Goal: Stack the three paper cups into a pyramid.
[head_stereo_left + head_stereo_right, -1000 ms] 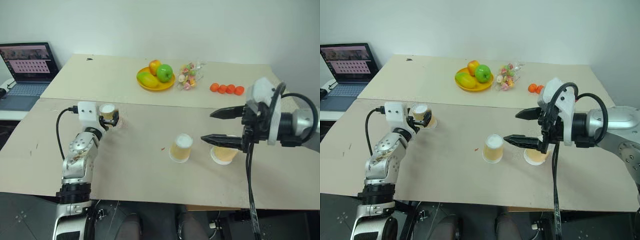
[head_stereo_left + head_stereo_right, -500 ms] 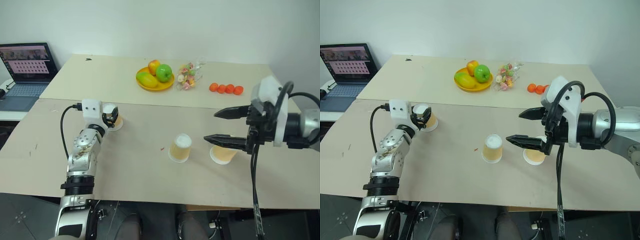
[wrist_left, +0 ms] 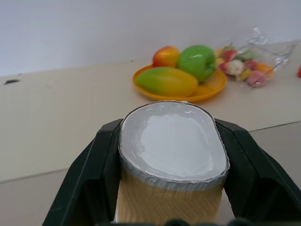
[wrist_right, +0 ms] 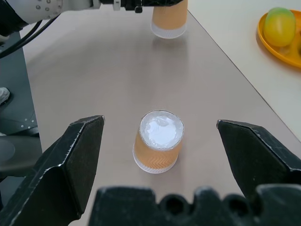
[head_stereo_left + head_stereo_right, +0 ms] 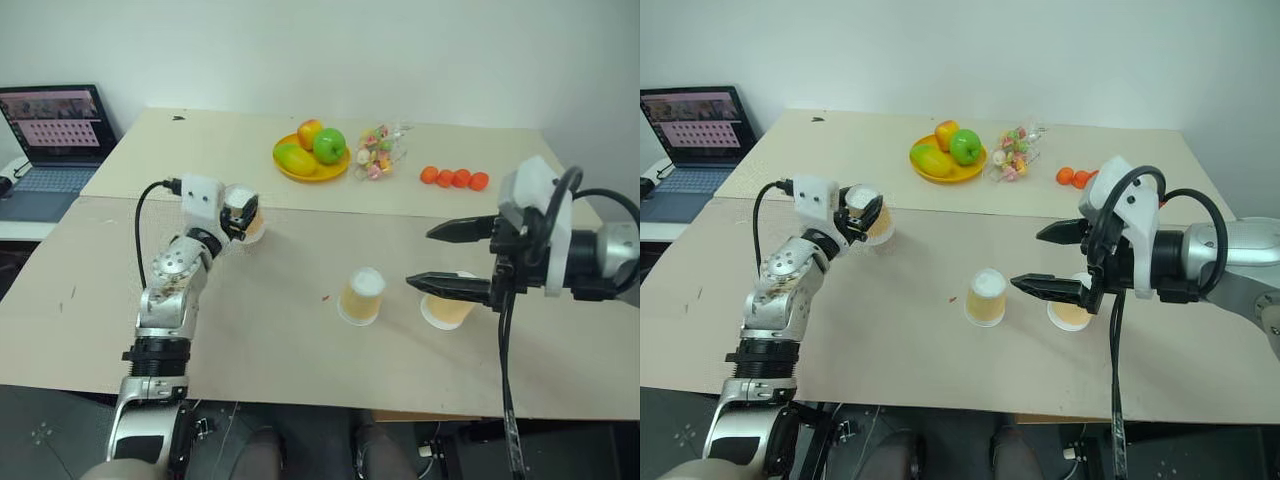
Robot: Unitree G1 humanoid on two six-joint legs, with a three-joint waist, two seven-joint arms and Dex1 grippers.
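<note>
The left claw [image 5: 240, 212] is clenched on a small tapered paper cup with pale orange-tan sides [image 3: 170, 188], upside down with its white base up and squeezed oval between the two black fingers [image 3: 89, 174]; the cup seems to hang just clear of the beige worktop [image 5: 270, 330], though its lower edge is hard to make out. The right claw [image 5: 450, 258] is released, its jaws spread wide at the worktop's three o'clock side. Under its lower finger sits a second tan paper cup [image 5: 448, 310], and just beside that, toward nine o'clock, a third matching cup [image 5: 362, 296] stands inverted near the worktop's middle. Toward twelve o'clock lie a yellow plate of fruit [image 5: 311, 155], a clear bag of sweets [image 5: 378, 150] and a row of small orange fruits [image 5: 454, 178].
</note>
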